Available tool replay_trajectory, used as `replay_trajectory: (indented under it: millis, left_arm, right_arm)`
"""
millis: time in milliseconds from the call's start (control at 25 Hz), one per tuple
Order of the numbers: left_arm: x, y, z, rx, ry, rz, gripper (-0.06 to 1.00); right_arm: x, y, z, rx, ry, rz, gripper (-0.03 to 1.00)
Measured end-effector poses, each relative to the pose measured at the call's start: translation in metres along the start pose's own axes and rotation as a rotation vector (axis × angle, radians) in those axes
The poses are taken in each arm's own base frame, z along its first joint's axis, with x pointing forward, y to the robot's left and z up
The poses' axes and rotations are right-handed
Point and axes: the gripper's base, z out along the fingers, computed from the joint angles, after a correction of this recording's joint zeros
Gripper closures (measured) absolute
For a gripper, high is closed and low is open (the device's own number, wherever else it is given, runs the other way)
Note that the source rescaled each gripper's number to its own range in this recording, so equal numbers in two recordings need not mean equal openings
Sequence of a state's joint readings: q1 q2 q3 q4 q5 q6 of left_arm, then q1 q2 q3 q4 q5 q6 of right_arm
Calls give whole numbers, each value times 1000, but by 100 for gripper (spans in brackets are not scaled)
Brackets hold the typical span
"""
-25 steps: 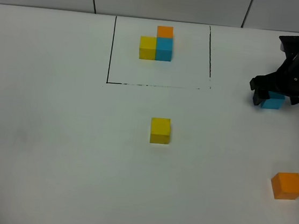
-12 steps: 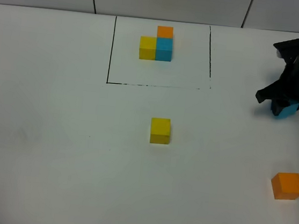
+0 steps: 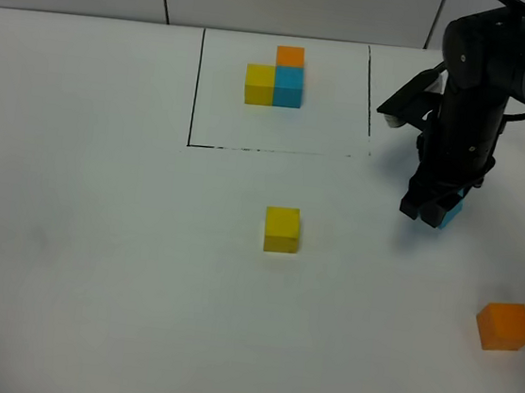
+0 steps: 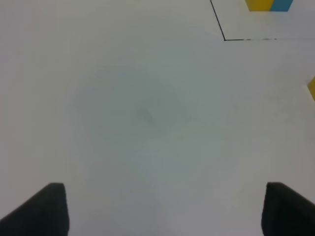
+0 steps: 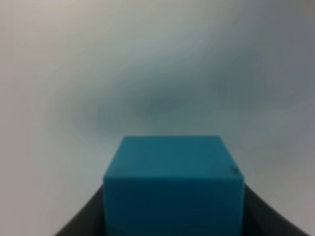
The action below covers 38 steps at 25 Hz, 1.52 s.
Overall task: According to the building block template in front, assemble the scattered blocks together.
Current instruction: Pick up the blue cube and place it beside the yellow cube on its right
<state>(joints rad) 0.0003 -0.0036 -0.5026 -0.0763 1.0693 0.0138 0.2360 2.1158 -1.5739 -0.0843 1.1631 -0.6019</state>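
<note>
The building block template (image 3: 274,75), a joined yellow, blue and orange cluster, sits inside the black drawn rectangle (image 3: 196,85) at the back. Of the scattered blocks, the yellow block (image 3: 281,229) rests mid-table and the orange block (image 3: 503,325) lies at the front right. My right gripper (image 3: 431,212) is shut on the blue block (image 3: 450,215), carried just above the table right of the rectangle. The right wrist view shows the blue block (image 5: 173,182) held between dark fingers (image 5: 81,223). My left gripper (image 4: 165,216) is open over bare table, nothing between its fingers (image 4: 42,211).
The white table (image 3: 94,263) spreads wide on the left and front. A corner of the rectangle (image 4: 225,38), part of the template (image 4: 269,4) and an edge of the yellow block (image 4: 312,87) show in the left wrist view. The left arm is outside the exterior high view.
The right gripper closed on the blue block at the far right, lifted it, and carried it left and forward toward the table's middle. The left gripper has not moved.
</note>
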Motion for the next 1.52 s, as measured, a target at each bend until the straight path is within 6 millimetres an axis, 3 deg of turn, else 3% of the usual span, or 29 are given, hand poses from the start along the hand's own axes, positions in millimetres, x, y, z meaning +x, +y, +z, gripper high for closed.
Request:
replay_trajectory:
  millis: [360,600,760,1520]
  left_arm:
    - [0,0,0,0,0,0,26]
    - [0,0,0,0,0,0,26]
    - [0,0,0,0,0,0,26]
    - [0,0,0,0,0,-1,26]
  right_arm:
    - [3,28,19,-73,-39,-238,94]
    - [-15,53,13,-26,-80,-417,94]
    - [-27,60,12,41,-134,-533,94]
    - [-52,83,22,55,-246,-676,94]
